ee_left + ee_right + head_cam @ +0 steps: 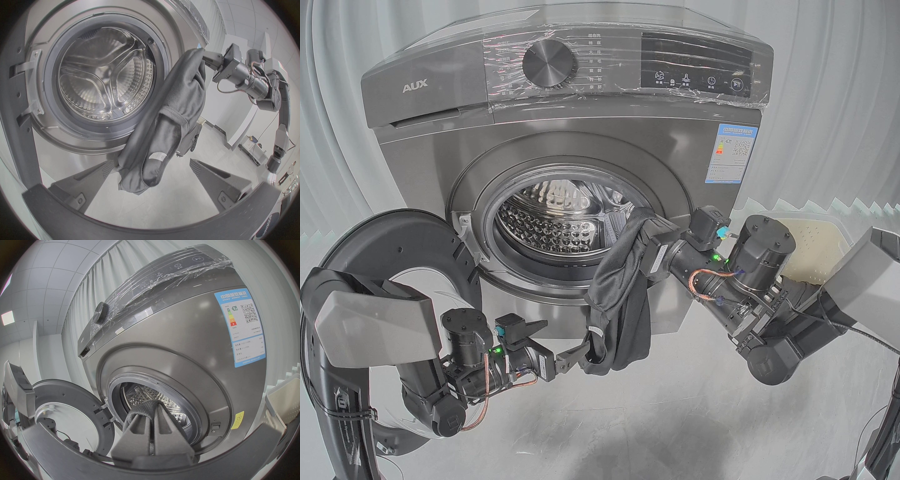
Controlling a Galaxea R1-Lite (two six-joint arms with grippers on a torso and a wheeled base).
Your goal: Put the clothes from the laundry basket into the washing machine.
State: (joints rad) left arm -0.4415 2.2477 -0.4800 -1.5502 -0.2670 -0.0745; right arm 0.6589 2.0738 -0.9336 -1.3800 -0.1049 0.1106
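1. The washing machine (675,144) stands before me with its round door (394,250) swung wide open to the robot's left, so the steel drum (562,219) shows bare inside
2. The right gripper (651,232) is up at the right-hand edge of the drum's mouth; seen from its own wrist (153,412), the two fingers are pressed together with cloth pinched between them
3. What it grips is a dark garment (622,294), caught by its upper end and hanging down in front of the machine's lower front panel, clear of the floor (675,406); none of it lies inside the drum
4. The left gripper (582,354) sits low, below the door opening, pointing at the bottom of the hanging garment
5. From the left wrist its fingers (93,175) are spread wide and clasp nothing; the garment's (175,118) bunched lower end hangs between them, close by one fingertip, and I cannot tell whether it touches
6. The pale laundry basket (825,250) stands to the right of the machine, behind the right arm; its inside is hidden from here
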